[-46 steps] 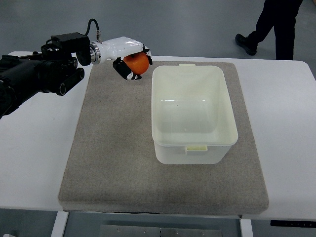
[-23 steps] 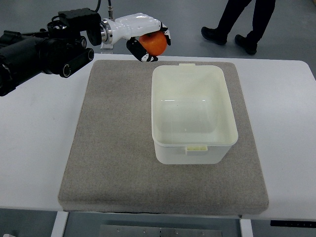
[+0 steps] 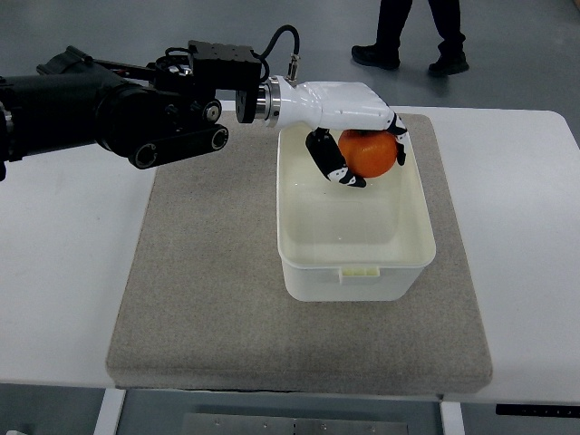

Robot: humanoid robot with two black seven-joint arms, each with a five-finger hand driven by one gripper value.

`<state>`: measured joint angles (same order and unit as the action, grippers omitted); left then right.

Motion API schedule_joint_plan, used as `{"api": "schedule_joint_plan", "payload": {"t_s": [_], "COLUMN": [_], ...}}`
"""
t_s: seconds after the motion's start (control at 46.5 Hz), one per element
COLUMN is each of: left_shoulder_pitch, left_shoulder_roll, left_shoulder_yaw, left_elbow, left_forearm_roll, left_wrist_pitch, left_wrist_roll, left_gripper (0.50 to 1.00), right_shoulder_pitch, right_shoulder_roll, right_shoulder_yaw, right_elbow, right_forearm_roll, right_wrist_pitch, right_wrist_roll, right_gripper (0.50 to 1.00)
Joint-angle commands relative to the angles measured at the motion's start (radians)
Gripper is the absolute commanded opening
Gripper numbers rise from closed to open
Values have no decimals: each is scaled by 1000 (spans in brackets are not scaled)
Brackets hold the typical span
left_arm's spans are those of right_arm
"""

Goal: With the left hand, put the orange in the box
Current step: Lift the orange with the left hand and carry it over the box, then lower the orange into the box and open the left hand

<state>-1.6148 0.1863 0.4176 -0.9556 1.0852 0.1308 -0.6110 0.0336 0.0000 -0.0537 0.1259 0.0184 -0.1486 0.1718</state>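
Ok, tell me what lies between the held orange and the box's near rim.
Nothing: in the top view, only the empty white inside of the box shows between the orange, gripped by the left hand, and that rim.

Round, bright orange (image 3: pixel 367 152), smooth-skinned, gripped in the white left hand (image 3: pixel 349 127) with dark fingers curled beneath. Held above the far end of the box (image 3: pixel 355 265), apparently clear of its floor. Cream-white, rectangular, open-topped, upright on the grey mat, with a small tab on the near rim.
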Motion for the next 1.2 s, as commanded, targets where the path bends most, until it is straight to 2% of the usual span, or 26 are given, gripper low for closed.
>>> {"api": "schedule_joint_plan", "payload": {"t_s": [0.0,0.258,0.753,0.839,0.882,0.903,0.946,0.989,1.032,1.097,1.183], "left_shoulder_pitch": [1,13,42,55,59,59,61,61,61,61,61], "left_shoulder_roll": [2,7,7,5,5,5,5,5,5,7,5], "left_shoulder_yaw": [1,9,-16,-39,-39,-39,-39,-39,-39,-39,-39], "left_elbow": [-15,-15,-6,-6,-6,-6,-6,-6,-6,-6,-6], "left_forearm_roll": [33,130,107,111,110,110,111,111,111,110,110], "left_wrist_pitch": [1,-2,6,4,4,4,4,4,4,4,4], "left_wrist_roll": [0,0,0,0,0,0,0,0,0,0,0], "left_gripper": [500,500,500,557,657,690,711,763,776,885,930], "right_shoulder_pitch": [0,0,0,0,0,0,0,0,0,0,0], "right_shoulder_roll": [0,0,0,0,0,0,0,0,0,0,0], "right_shoulder_yaw": [0,0,0,0,0,0,0,0,0,0,0], "right_elbow": [0,1,0,0,0,0,0,0,0,0,0], "right_forearm_roll": [0,0,0,0,0,0,0,0,0,0,0], "right_wrist_pitch": [0,0,0,0,0,0,0,0,0,0,0], "right_wrist_roll": [0,0,0,0,0,0,0,0,0,0,0], "right_gripper": [926,926,926,926,926,926,926,926,926,926,926]}}
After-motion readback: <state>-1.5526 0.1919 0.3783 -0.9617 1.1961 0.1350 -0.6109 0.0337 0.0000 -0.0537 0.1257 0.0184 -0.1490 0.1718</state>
